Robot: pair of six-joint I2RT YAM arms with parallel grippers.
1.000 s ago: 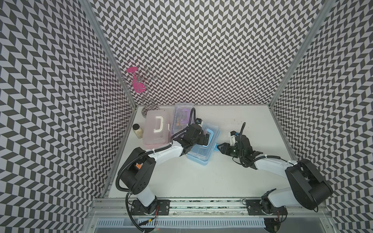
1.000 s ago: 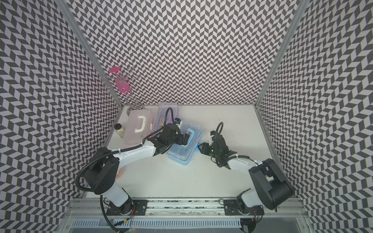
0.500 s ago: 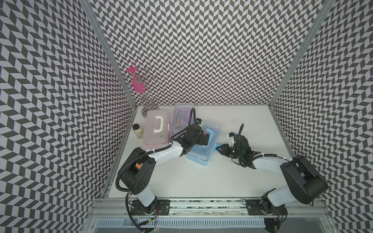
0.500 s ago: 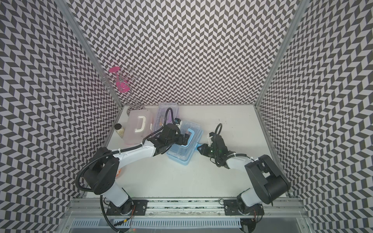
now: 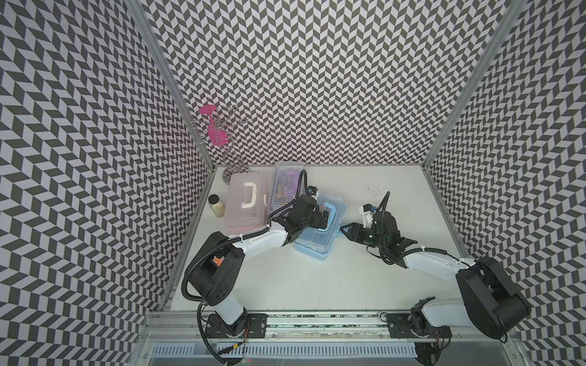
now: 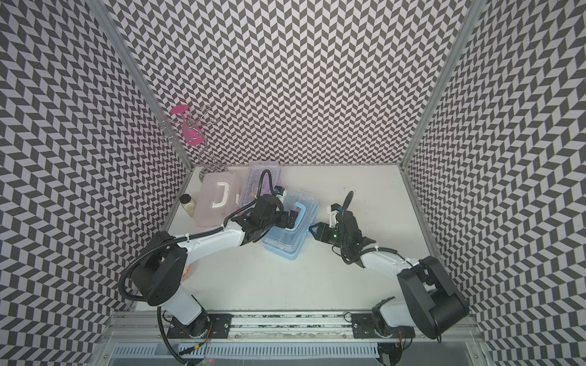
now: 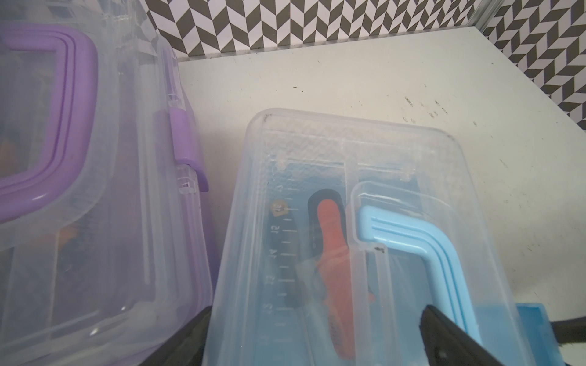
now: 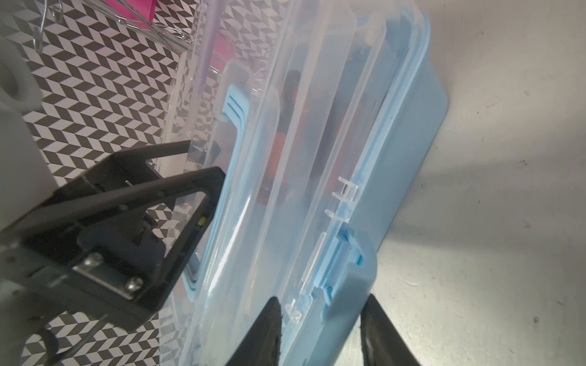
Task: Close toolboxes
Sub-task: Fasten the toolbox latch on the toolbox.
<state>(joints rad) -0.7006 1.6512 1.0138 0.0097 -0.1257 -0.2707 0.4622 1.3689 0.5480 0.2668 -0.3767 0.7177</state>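
Right claw (image 8: 321, 299) narrow astride latch (image 8: 352, 279) of blue toolbox (image 8: 412, 142); left claw (image 7: 314, 312) wide above ruler (image 7: 282, 253) numbered 15

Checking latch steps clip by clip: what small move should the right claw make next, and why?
Probably push the blue latch against the lid until it snaps. The right claw straddles it, open, the latch looks unclipped, and the left claw hovers over the blue toolbox.
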